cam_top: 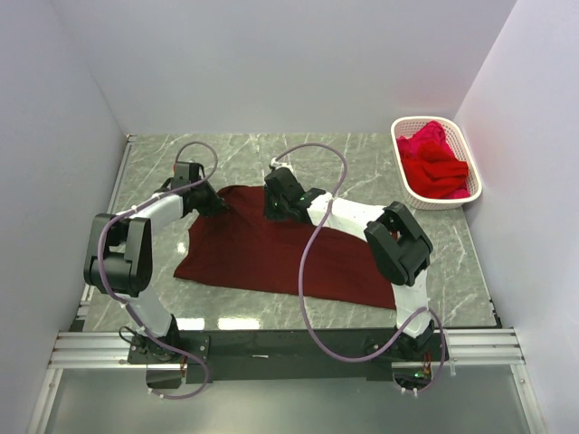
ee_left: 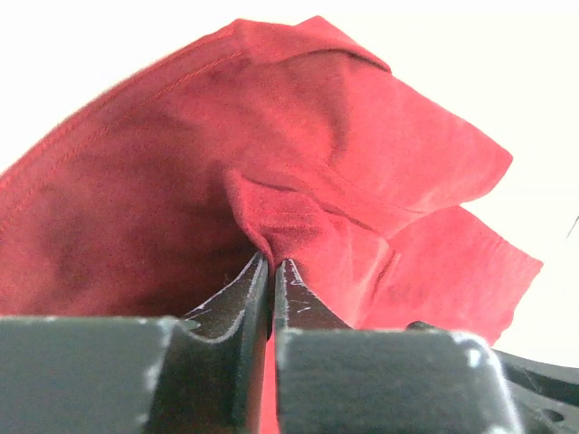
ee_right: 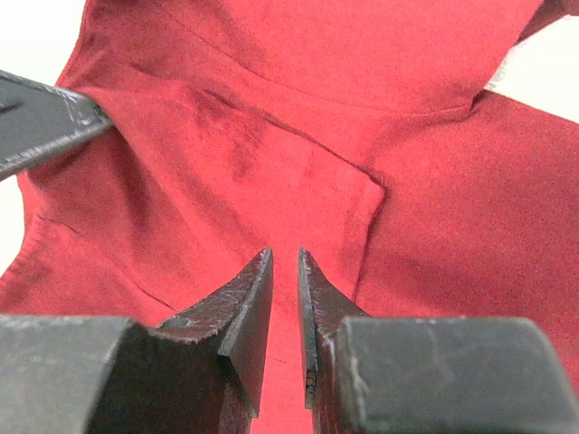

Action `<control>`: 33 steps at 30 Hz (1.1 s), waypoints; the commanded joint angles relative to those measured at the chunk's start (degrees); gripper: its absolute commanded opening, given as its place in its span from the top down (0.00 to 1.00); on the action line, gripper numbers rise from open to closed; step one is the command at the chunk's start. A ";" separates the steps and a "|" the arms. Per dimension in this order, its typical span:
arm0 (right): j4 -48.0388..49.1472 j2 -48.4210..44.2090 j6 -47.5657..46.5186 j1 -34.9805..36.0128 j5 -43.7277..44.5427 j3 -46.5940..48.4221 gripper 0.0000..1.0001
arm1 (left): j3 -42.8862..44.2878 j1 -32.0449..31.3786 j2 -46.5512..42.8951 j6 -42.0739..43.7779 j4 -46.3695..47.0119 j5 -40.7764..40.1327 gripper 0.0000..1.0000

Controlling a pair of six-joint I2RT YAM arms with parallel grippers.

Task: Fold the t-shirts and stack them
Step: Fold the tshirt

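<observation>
**Maroon shirt spread left of the basket, 2 grippers at its far edge**

The basket (cam_top: 401,136) stands at the far right corner of the table (cam_top: 362,163), holding a heap of red shirts (cam_top: 434,163) that rises above its rim. The maroon shirt (cam_top: 271,253) lies spread on the table to the left of the basket and nearer the arm bases than it, well apart from it. No part of the maroon shirt touches the basket.

Both grippers are at the shirt edge that faces the basket's end of the table. The right gripper (cam_top: 274,212) is the closer of the 2 to the basket, and the left gripper (cam_top: 213,203) is further left from it.

In the left wrist view, the left gripper (ee_left: 272,265) is clamped tight on a pinch of the maroon shirt (ee_left: 181,181). The cloth gathers into creases right at the fingertips and fans out above them, with a stitched hem running along its top.

In the right wrist view, the right gripper (ee_right: 285,258) has its fingers almost together, with only a thin slit between them. They point at flat cloth of the maroon shirt (ee_right: 271,108), beside a folded edge. No cloth is caught in that slit.
</observation>
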 commanded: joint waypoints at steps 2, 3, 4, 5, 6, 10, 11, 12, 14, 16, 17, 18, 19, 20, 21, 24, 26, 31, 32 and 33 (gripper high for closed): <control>1.65 -3.38 -0.31 0.13 1.61 -0.90 0.76 | 4.20 0.02 -1.82 9.70 0.76 -2.69 0.80; 1.74 -3.30 -0.22 0.13 1.79 -0.90 0.76 | 4.82 -0.07 -1.56 10.67 -0.12 -3.48 0.75; 1.82 -3.30 -0.22 0.13 1.62 -0.90 0.76 | 5.35 -0.07 -0.69 11.38 -1.00 -4.62 0.69; 1.91 -3.30 -0.22 0.13 1.61 -0.98 0.76 | 5.70 -0.07 -0.42 12.52 -2.22 -6.72 0.56; 2.00 -3.30 -0.13 0.13 1.70 -1.24 0.76 | 5.79 -0.07 -0.33 13.05 -2.50 -7.69 0.52; 2.00 -3.65 -0.13 0.13 2.40 -1.95 0.76 | 5.79 -0.07 -0.85 14.11 -4.25 -11.75 0.43; 1.91 -3.91 -0.04 0.13 2.58 -2.04 0.76 | 6.31 0.02 -0.85 13.85 -4.78 -14.01 0.41; 1.83 -3.91 0.04 0.05 3.62 -2.13 0.76 | 6.58 0.02 -1.03 13.67 -5.74 -16.21 0.40; 1.39 -4.17 0.13 -0.22 4.86 -1.95 0.76 | 8.41 0.19 -0.86 13.67 -6.19 -16.84 0.41; -0.27 -4.09 0.66 -1.44 7.06 -0.73 0.76 | 10.88 0.19 0.80 13.67 -7.33 -17.28 0.42; -0.81 -3.74 0.83 -2.23 7.06 -0.11 0.75 | 14.19 0.19 1.69 13.41 -8.03 -17.46 0.43; -0.73 -3.56 1.44 -3.20 6.63 0.59 0.75 | 16.14 0.10 2.83 13.15 -9.43 -17.55 0.43; -0.29 -3.39 1.89 -5.12 5.32 0.77 0.74 | 17.99 0.19 5.45 12.80 -10.05 -16.76 0.43; 0.06 -2.86 2.33 -6.36 4.35 0.95 0.73 | 21.57 0.19 6.87 12.53 -10.49 -15.97 0.43; 0.33 -2.51 2.76 -7.33 3.38 1.82 0.72 | 23.18 0.19 8.27 12.44 -10.85 -15.01 0.42; 0.07 -0.14 3.47 -10.23 0.74 5.33 0.60 | 28.63 0.19 14.07 14.19 -11.55 -7.82 0.40; -0.63 2.31 3.73 -11.55 -1.45 7.62 0.55 | 31.70 0.28 17.86 15.16 -11.99 -2.81 0.38; -4.15 8.38 5.93 -13.14 -2.43 16.23 0.50 | 35.22 1.07 23.04 15.69 -9.80 5.64 0.32; -5.02 9.18 6.19 -13.22 -2.60 17.29 0.50 | 36.19 1.07 23.92 15.95 -10.40 6.79 0.32; -5.81 9.97 6.63 -13.23 -3.13 19.30 0.50 | 37.33 1.07 24.89 16.22 -11.37 7.93 0.32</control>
